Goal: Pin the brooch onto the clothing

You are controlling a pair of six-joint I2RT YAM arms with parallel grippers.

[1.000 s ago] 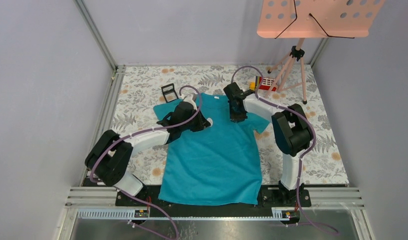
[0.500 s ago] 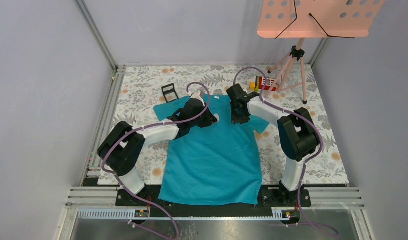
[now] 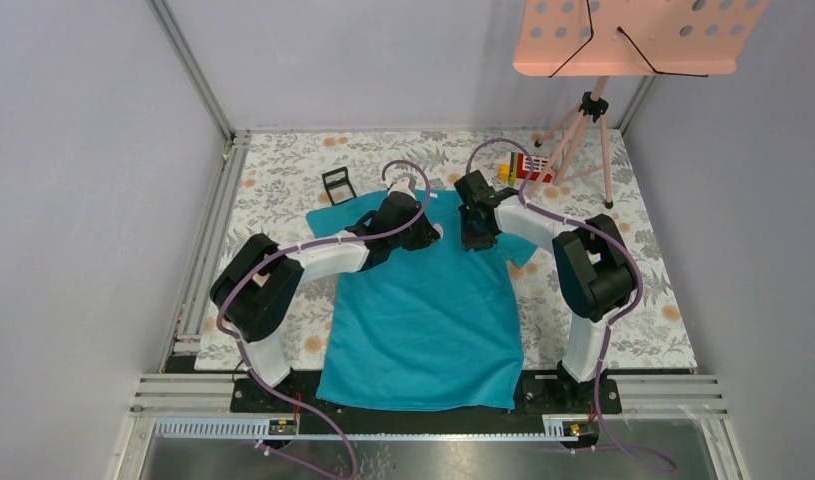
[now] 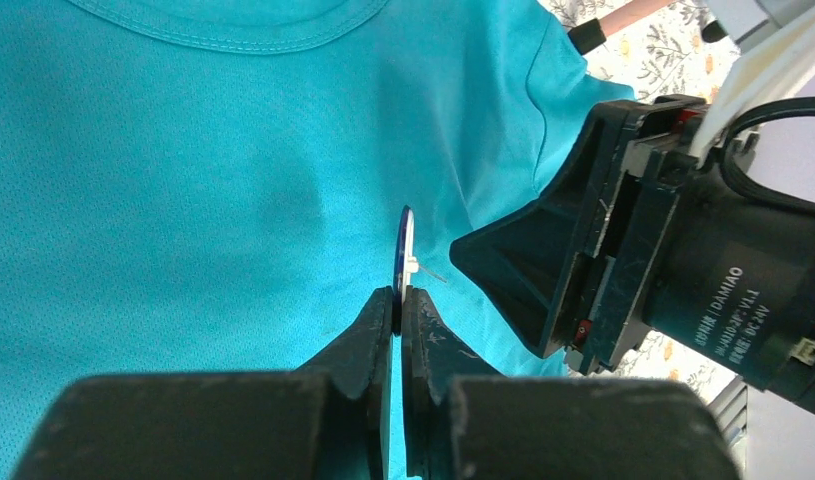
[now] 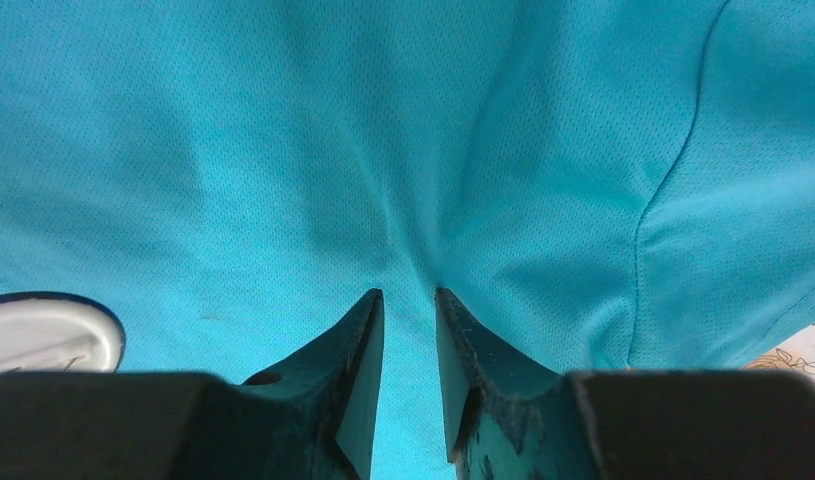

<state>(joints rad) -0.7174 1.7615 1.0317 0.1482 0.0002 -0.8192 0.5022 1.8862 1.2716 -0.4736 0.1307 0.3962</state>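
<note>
Left pincer (image 4: 400, 300) was clenched on the brooch (image 4: 406, 240), grasping it edge-on by its lower rim, above the chest of the teal T-shirt (image 4: 183, 200), below the collar. Right pincer (image 5: 408, 300) sat just beside it, tips down on the cloth, jaws narrowly parted with a fold gathered toward them. Gripped or only pressed, I couldn't tell. The shirt lay spread on the desk (image 3: 283, 170).

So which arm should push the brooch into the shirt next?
Left: the left end effector grips the brooch edge-on over the shirt; the right end effector seems only to straddle a fold.
</note>
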